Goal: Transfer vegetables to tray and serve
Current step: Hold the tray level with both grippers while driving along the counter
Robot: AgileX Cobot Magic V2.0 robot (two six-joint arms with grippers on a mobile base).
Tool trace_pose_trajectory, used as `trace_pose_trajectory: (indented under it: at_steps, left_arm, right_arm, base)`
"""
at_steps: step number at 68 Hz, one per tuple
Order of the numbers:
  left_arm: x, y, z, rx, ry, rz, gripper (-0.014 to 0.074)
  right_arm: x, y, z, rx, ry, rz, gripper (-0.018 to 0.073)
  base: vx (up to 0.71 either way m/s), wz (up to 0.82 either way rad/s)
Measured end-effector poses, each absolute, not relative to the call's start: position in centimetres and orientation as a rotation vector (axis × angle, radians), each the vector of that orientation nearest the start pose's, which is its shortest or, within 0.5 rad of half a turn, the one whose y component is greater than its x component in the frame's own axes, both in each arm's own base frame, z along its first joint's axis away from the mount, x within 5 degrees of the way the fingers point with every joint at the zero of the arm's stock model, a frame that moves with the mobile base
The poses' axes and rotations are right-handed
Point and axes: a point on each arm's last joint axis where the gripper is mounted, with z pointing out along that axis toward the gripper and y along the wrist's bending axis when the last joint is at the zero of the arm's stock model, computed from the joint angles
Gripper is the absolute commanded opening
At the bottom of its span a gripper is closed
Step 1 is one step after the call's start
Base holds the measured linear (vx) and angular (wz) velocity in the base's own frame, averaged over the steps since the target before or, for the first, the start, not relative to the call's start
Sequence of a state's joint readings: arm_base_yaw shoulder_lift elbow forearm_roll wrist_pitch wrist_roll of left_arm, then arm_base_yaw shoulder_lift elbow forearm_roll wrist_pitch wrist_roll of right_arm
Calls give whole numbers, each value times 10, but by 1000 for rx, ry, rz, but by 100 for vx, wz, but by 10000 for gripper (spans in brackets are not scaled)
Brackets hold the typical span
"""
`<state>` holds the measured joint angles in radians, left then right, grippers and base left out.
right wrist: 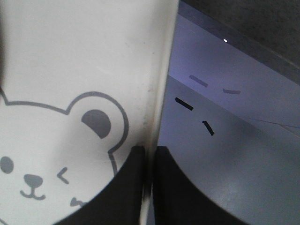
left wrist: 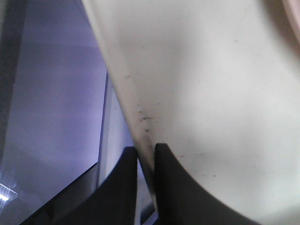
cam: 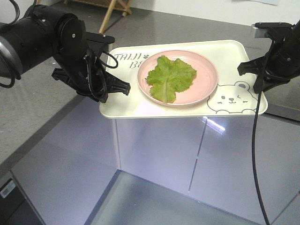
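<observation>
One lettuce leaf (cam: pixel 169 77), one pink plate (cam: pixel 209 74), one tray (cam: pixel 233 57), two arms (cam: pixel 42 37) (cam: pixel 282 58).

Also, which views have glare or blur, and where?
Front view: sharp, one white glare streak on the glossy surface below the tray. Left wrist view: left gripper dark and soft, tray edge blurred. Right wrist view: bear drawing clear, right gripper a dark, soft shape.

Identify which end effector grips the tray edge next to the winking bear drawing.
The right end effector: the bear drawing sits beside it on the tray it clamps. The left end effector clamps the opposite edge, near the lettering.
</observation>
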<state>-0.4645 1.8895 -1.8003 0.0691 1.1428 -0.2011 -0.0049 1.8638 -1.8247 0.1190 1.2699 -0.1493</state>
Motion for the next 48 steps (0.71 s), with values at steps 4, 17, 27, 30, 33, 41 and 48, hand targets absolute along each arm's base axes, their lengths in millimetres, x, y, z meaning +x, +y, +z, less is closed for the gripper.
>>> trace_pose_trajectory:
  at_steps: [4, 17, 27, 30, 33, 41, 48]
  left_arm:
    - [372, -180, 318, 377, 2689, -103, -6]
    - [372, -180, 318, 377, 2689, -103, -6]
    - [372, -180, 318, 377, 2689, -103, -6]
    - [372, -180, 318, 377, 2689, -103, -6]
    - [372, -180, 318, 377, 2689, -103, -6]
    - [372, -180, 318, 377, 2689, -103, -6]
    - [372, -180, 318, 377, 2689, -103, -6]
  right_arm:
    - [399, 8, 331, -179, 2776, 129, -10]
    - [399, 8, 331, -180, 2776, 127, -10]
    - [399, 8, 331, -180, 2776, 127, -10]
    - [399, 8, 331, -180, 2776, 127, -10]
    - [399, 8, 331, -180, 2776, 127, -10]
    - [399, 8, 331, -180, 2776, 127, -10]
    - [399, 8, 331, -180, 2776, 127, -10]
  base:
    - [-3, -31]
    - [-3, -28]
    - [-4, -22]
    - [-4, -20]
    - [-4, -19]
    - [-4, -18]
    - [-4, -18]
